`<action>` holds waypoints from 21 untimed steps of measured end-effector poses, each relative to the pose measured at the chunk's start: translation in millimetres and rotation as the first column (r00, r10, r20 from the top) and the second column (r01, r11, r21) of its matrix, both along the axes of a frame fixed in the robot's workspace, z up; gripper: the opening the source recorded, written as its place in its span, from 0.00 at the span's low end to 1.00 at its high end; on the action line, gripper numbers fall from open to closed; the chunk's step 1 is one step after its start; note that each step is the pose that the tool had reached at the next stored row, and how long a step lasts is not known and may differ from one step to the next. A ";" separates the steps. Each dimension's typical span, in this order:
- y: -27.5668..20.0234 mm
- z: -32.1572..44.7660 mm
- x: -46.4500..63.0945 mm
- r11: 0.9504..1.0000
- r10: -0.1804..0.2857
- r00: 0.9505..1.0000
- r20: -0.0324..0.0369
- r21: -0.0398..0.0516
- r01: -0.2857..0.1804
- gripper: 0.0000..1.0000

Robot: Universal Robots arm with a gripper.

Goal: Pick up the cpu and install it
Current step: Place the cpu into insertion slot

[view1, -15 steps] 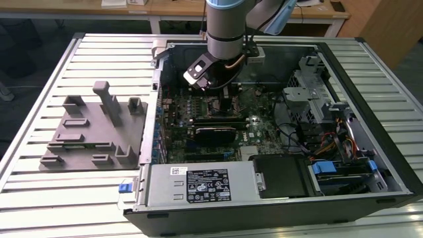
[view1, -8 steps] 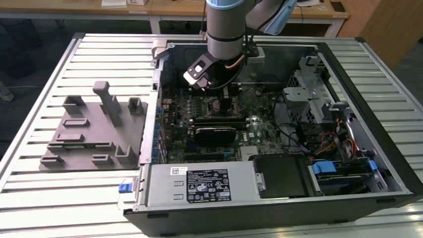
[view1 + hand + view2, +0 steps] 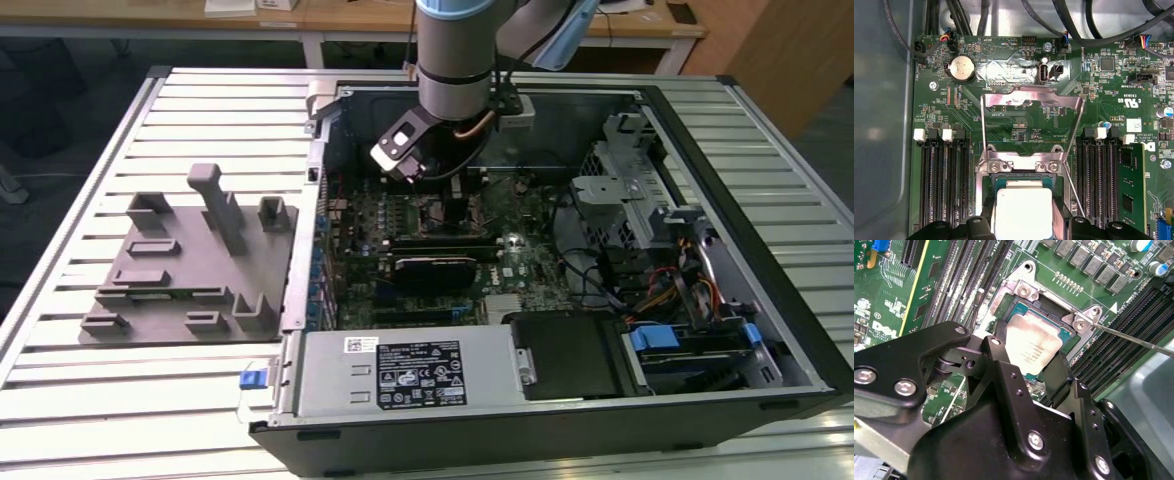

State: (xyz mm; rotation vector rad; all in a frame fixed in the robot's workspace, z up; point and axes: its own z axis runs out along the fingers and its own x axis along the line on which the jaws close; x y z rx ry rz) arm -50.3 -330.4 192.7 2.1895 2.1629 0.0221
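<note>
With the gripper part-open around the cpu [image 3: 1024, 202] in the open socket [image 3: 1026, 290], likely needing level, square seating.

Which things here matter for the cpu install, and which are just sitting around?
In the job:
cpu, between the tool's open fingers
socket
open load plate
lever

Lying about:
coin cell
memory slots
power supply
grey fixture tray beside the case

One cpu [image 3: 1023, 212]; one claw [image 3: 1026, 360]; one coin battery [image 3: 962, 68]; one open computer case [image 3: 534, 432]; one grey fixture block [image 3: 167, 275].
</note>
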 end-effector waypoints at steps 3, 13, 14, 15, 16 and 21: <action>0.0 0.0 0.1 1.000 0.000 1.000 0.000 0.000 0.000 0.53; 0.0 1.7 0.3 1.000 0.000 1.000 0.000 0.000 0.000 0.61; 0.0 3.3 0.3 1.000 0.000 1.000 0.000 0.000 0.000 0.61; 0.0 5.4 0.3 1.000 0.000 1.000 0.000 0.000 0.000 0.61; 0.0 7.5 0.3 1.000 0.000 1.000 0.000 0.000 0.000 0.61; 0.0 11.2 0.3 1.000 0.000 1.000 0.000 0.000 0.000 0.61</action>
